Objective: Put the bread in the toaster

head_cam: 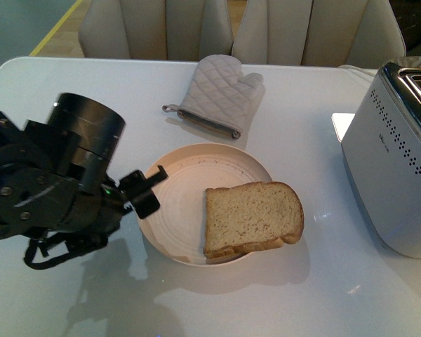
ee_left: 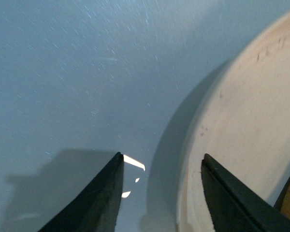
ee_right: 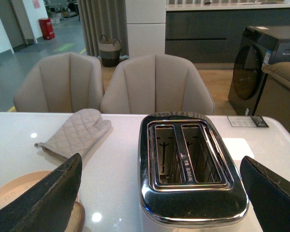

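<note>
White table (head_cam: pixel 63 302), chairs behind, mitt (head_cam: pixel 217 95) on far side. Bread (head_cam: pixel 251 217) flat on right half of plate (head_cam: pixel 175 210), crust overhanging right rim, long axis roughly left-right. Left gripper (head_cam: pixel 151 188) low at plate's left rim, jaws fairly wide, empty; one finger over plate, other over table. Bread lies to its right across bare plate, not touching. Right gripper (ee_right: pixel 160 162) out of front view, jaws wide, empty, facing slots of toaster (head_cam: pixel 396 168). Toaster well right of bread. Left arm judged nearer; reach goes rightward.
</note>
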Motion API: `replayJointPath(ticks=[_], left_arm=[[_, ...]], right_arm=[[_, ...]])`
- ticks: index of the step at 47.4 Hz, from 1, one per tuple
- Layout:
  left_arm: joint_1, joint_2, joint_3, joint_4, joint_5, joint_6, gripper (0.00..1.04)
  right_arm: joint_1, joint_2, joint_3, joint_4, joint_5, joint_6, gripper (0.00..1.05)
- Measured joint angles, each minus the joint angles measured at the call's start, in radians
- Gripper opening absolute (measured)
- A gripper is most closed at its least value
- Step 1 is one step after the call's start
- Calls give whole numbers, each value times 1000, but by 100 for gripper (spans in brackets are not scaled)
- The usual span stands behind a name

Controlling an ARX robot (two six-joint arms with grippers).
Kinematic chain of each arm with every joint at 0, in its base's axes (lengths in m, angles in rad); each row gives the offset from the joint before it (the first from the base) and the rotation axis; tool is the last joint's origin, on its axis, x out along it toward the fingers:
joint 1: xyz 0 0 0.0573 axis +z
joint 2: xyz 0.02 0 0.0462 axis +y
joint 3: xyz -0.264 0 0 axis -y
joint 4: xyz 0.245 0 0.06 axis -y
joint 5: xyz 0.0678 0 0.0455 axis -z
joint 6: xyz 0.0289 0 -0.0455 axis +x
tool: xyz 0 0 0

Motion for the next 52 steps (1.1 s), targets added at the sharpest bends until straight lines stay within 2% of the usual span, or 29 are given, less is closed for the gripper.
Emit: replayJointPath(ticks=[5,11,20,23,28,30,36,42,43,44,46,48,50,52], left_arm=[[78,-148,-103,110,-56,19,73],[186,-423,-259,229,-56,23,98],[294,-1016,-490,194,-42,28,98],[335,-1229,-582,274,41,179,88],[351,-1578,-698,178,67,605,63],[351,-1631,-719,175,69,702,54],[351,-1704,-778,147,69,809,24],[351,-1759,-801,127,69,828,3],[351,-1764,-803,124,69,829,3],[351,-1773,-807,119,69,832,3],[351,-1789,-814,109,70,833,3],[351,-1813,-827,94,69,835,3],[352,-1833,-834,83,69,836,3],[352,-1854,-840,68,69,837,3]], right_arm=[[0,0,0,0,0,0,96],[0,0,0,0,0,0,96],[0,0,0,0,0,0,96],[0,0,0,0,0,0,96],[0,0,0,0,0,0,96],[0,0,0,0,0,0,96],[0,0,0,0,0,0,96],[0,0,0,0,0,0,96],[0,0,0,0,1,0,96],[10,13,6,-24,35,4,96],[58,68,51,-146,171,11,96],[140,175,109,-290,359,14,96],[204,217,119,-326,460,15,96],[273,250,131,-299,539,14,96]])
